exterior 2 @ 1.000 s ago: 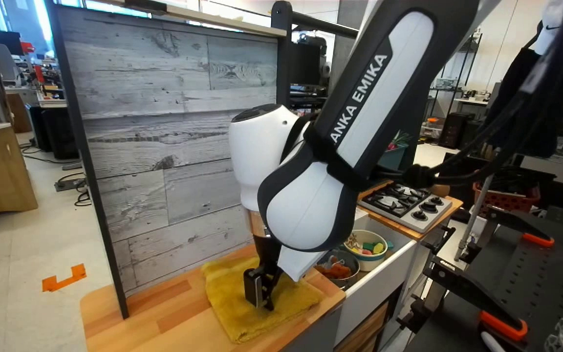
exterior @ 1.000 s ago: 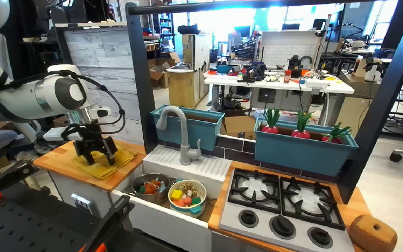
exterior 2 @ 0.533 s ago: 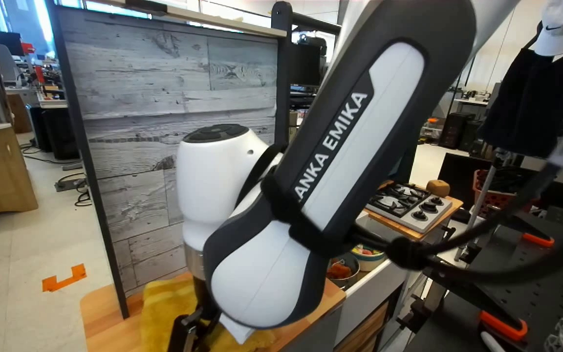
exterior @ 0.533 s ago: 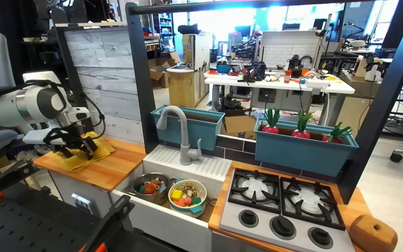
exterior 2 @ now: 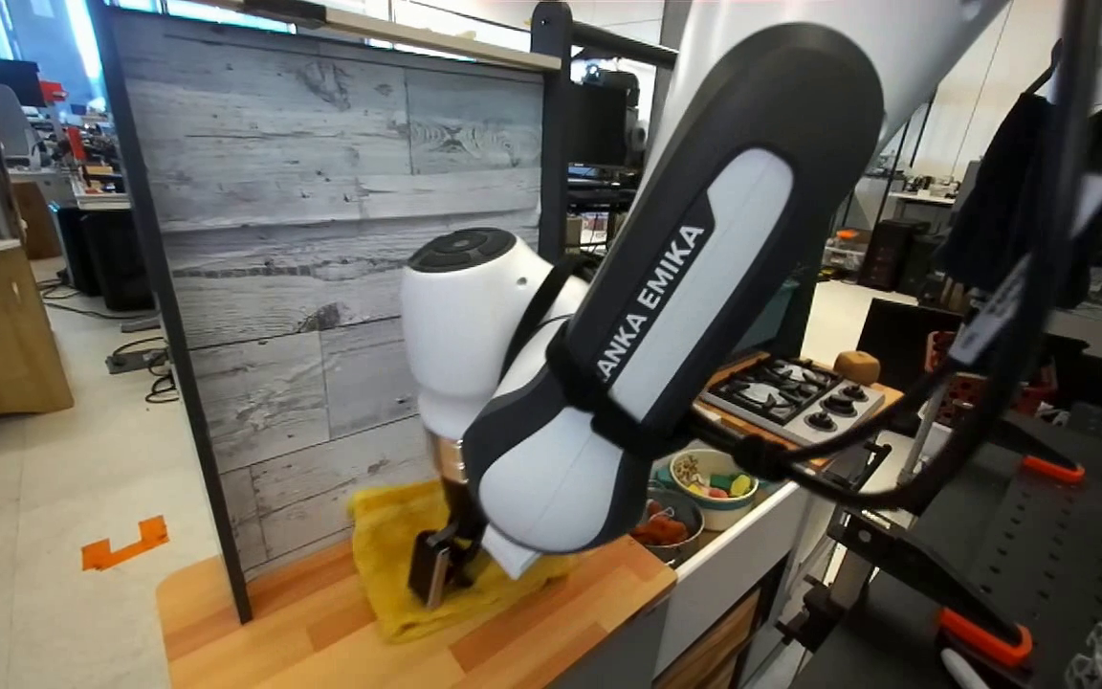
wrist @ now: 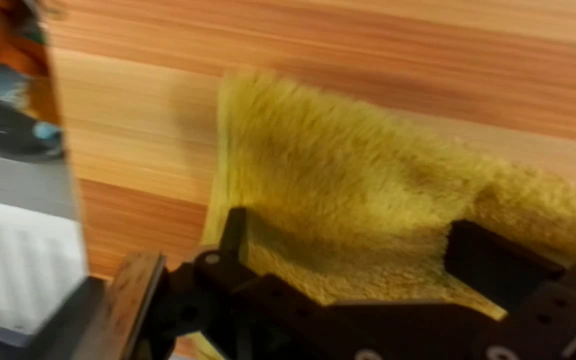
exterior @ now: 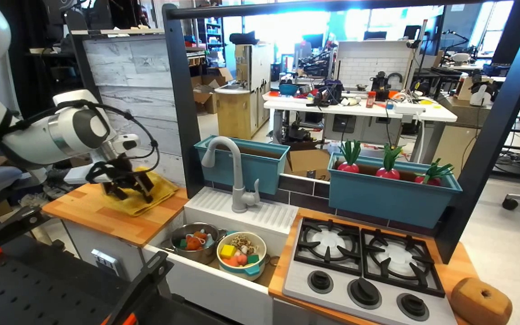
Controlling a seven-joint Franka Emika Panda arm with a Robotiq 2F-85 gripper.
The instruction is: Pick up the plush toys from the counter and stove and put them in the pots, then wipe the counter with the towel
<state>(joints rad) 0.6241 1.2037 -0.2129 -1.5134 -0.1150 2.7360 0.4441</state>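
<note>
Gripper (exterior: 135,197) is right on the towel (exterior: 164,188) on the counter (exterior: 122,225), fingers (wrist: 493,265) pretty far apart, toys (exterior: 194,243) in both pots (exterior: 202,257).

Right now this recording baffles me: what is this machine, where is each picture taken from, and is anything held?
It is a robot arm ending in a two-jawed end effector. Both exterior views look on from outside; the wrist view looks down from just above the jaws. A yellow towel lies on the wooden counter. The jaws stand wide open, tips at the towel; nothing looks clamped. Beside the counter, a steel pot and a cream pot stand in the sink, holding small toys.
</note>
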